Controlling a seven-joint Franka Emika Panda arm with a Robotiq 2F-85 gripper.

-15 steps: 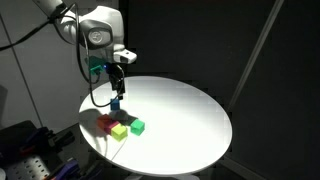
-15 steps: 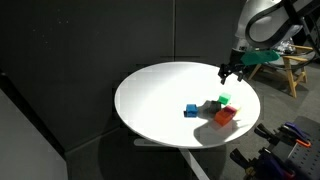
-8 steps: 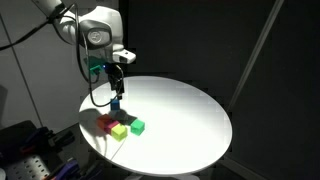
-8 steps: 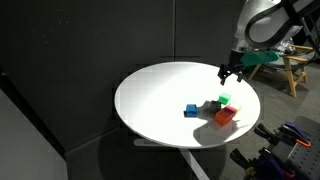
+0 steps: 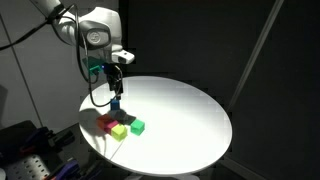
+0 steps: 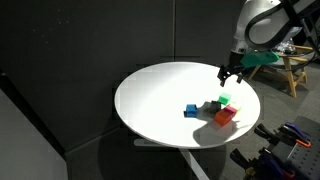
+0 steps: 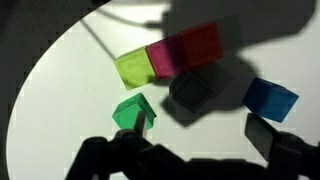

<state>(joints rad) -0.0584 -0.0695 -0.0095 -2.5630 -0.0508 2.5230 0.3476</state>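
The approach was judged to be the step in hand, the Robotiq gripper (image 5: pixel 117 89) being poised wide open and empty above the small coloured cubes (image 5: pixel 119 128) clustered near the edge of the round white table (image 5: pixel 185 110), so that a straight descent astride one cube, perhaps the small green cube (image 7: pixel 133 112) or the small blue cube (image 7: pixel 270 99), was thought to be called for.

Hung black curtains (image 6: pixel 80 50) from nine to twelve o'clock. Held a brightly lit round white table (image 6: pixel 160 105) centrally, a wooden stand (image 6: pixel 292 62) at three o'clock.

a lab: black curtains (image 6: pixel 90 45) hung behind a round white table (image 6: pixel 160 100)
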